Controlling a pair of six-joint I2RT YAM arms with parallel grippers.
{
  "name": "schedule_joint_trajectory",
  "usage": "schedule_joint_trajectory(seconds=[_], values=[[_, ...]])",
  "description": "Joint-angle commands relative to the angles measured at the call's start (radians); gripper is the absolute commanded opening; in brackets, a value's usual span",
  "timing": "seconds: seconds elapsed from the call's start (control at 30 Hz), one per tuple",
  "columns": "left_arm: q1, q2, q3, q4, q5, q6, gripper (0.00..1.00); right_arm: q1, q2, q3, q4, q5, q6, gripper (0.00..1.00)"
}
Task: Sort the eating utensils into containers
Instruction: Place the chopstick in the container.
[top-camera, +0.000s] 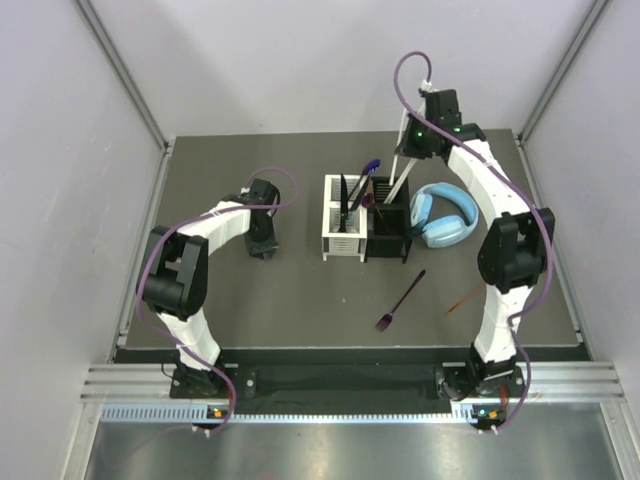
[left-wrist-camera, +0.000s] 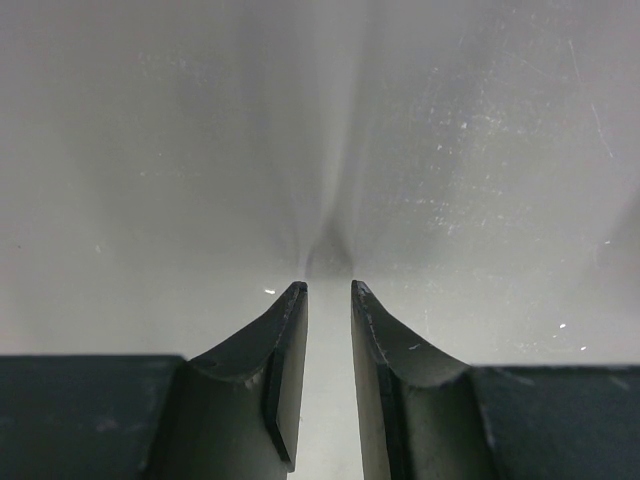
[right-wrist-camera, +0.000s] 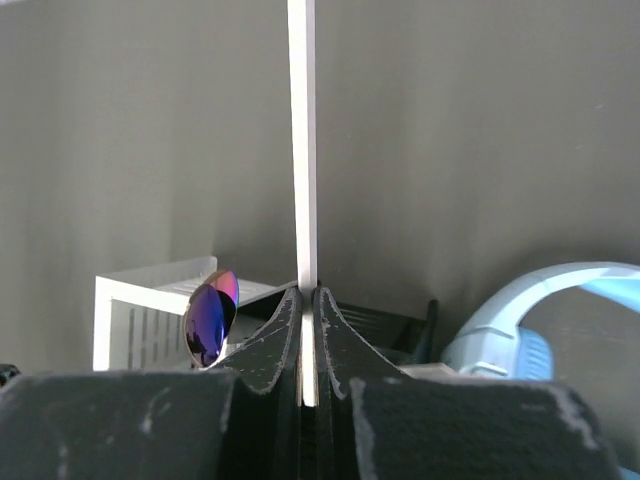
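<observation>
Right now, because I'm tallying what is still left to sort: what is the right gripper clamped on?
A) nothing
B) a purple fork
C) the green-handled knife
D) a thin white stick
D: in the right wrist view the right gripper is shut on a thin white stick, which rises straight up out of it.
</observation>
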Motion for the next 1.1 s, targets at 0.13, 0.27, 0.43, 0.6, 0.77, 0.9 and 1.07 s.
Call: schedule_joint_trajectory(seconds=[0.13,0.27,0.43,0.6,0.77,0.9,1.07], values=[[0.005,-0.026,0.003,-0.008,-0.022,0.011,0.3,0.052,-0.003,-0.054,0.084,0.011,0.015,0.0],[0.005,-0.02,0.012,-0.011,-0.023,0.014,0.3,0.061,-0.008,-0.108,0.114,0.014,0.014,0.0],[0.005,-0.02,0.02,-0.016,-0.025,0.016,0.29,0.069,-0.012,-0.148,0.101,0.012,0.001,0.0],[0.005,-0.023,0.009,-0.009,-0.023,0.017,0.3,0.07,-0.083,-0.255,0.139,-0.012,0.001,0.01],[0.005,-0.02,0.006,-0.005,-0.02,0.014,0.29,0.072,-0.115,-0.34,0.167,-0.012,0.018,0.0],[0.005,-0.023,0.006,-0.006,-0.02,0.014,0.29,0.076,-0.135,-0.374,0.179,-0.015,0.02,0.0],[0.005,-0.028,-0.003,0.0,-0.022,0.014,0.29,0.079,-0.134,-0.375,0.16,-0.015,0.004,0.0]])
